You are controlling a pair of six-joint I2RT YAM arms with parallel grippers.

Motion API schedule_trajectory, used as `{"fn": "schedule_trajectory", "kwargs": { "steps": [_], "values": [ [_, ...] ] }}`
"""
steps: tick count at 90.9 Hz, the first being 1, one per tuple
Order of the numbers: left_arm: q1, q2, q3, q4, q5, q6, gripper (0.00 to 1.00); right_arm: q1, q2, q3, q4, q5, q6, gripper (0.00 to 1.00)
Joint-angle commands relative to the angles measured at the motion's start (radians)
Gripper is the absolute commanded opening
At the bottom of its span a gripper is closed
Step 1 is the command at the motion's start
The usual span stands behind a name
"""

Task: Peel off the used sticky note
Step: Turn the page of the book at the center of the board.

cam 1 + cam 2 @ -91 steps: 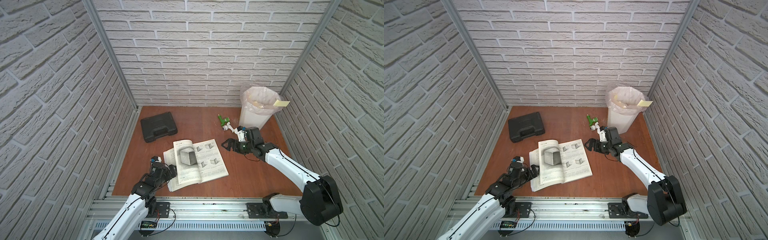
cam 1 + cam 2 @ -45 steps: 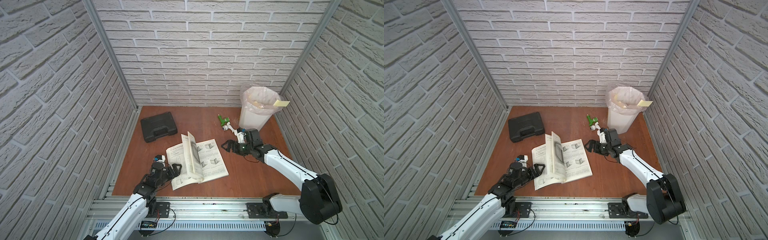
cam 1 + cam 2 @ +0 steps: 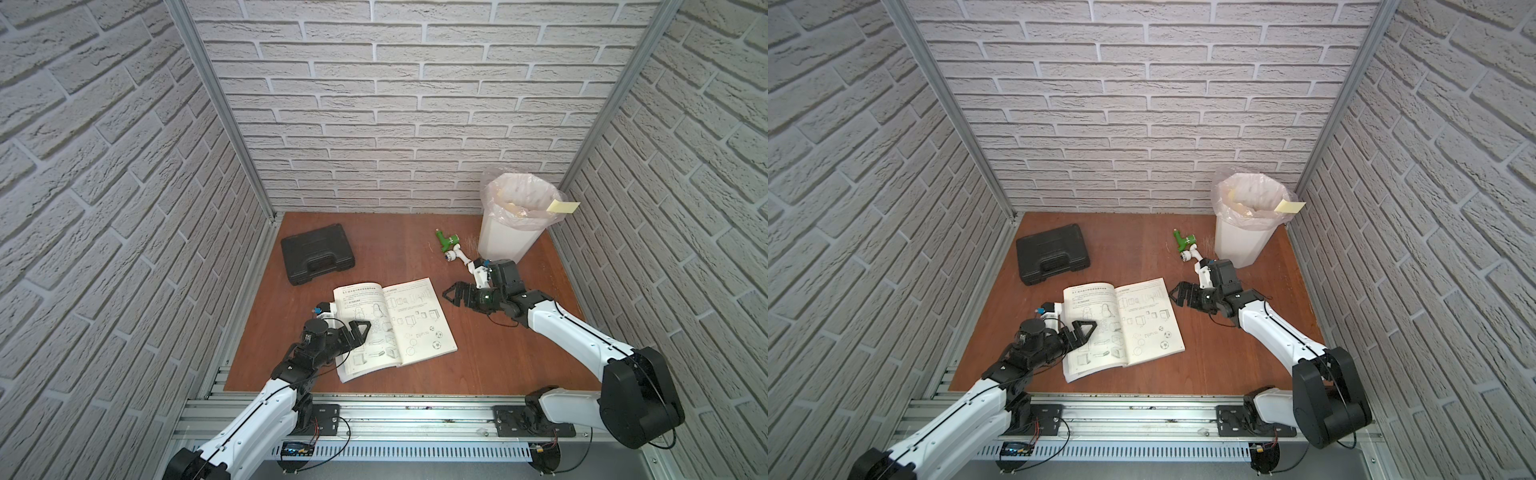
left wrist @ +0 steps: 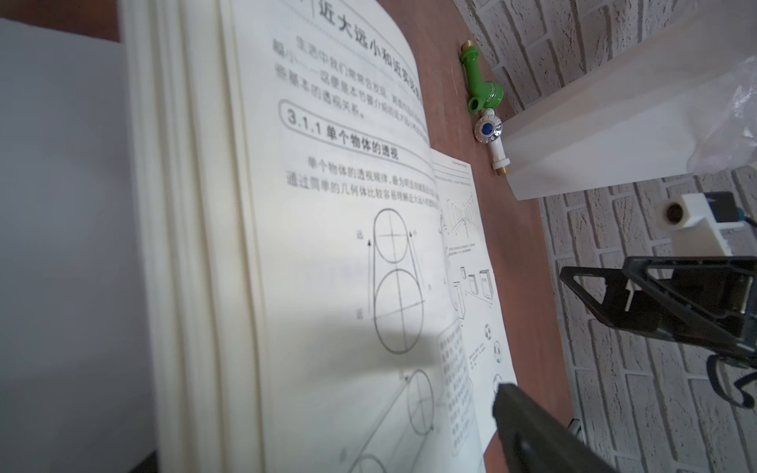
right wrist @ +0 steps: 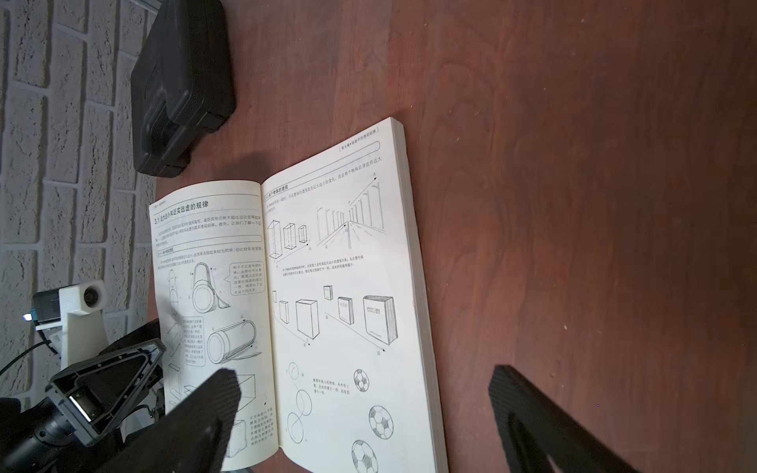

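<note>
An open book [image 3: 395, 322] lies at the middle of the table, and no sticky note shows on its two visible pages [image 5: 327, 286]. A yellow sticky note [image 3: 563, 206] hangs off the bin's rim, also seen in a top view [image 3: 1289, 206]. My left gripper [image 3: 353, 338] is open at the book's left page, with the left stack of pages [image 4: 196, 245] between its fingers [image 4: 532, 430]. My right gripper [image 3: 455, 293] is open and empty just right of the book; in its wrist view it [image 5: 364, 409] looks along the right page.
A white bin [image 3: 505, 245] lined with a plastic bag stands at the back right. A green and white tap [image 3: 449, 245] lies beside it. A black case [image 3: 316, 259] sits at the back left. Brick walls close three sides.
A page that stood upright half a second ago now lies flat, and a different spread shows. My left gripper has moved onto the left page's edge. The right arm has barely moved.
</note>
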Motion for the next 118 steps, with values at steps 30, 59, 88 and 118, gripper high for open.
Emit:
{"fn": "schedule_trajectory", "kwargs": {
  "steps": [30,59,88,118],
  "values": [
    [-0.173,0.417,0.290,0.287,0.023,0.037,0.98,-0.005,-0.105,-0.031,-0.021,-0.010,0.004,1.00],
    [-0.328,0.669,0.501,0.309,0.001,0.079,0.98,-0.021,-0.220,-0.049,-0.106,0.017,-0.016,1.00],
    [-0.353,0.658,0.528,0.246,0.011,0.116,0.98,-0.053,-0.306,-0.081,-0.137,0.041,-0.010,1.00],
    [-0.411,0.577,0.637,0.033,-0.015,0.214,0.98,-0.057,-0.271,-0.101,-0.085,0.008,0.007,1.00]
  ]
}}
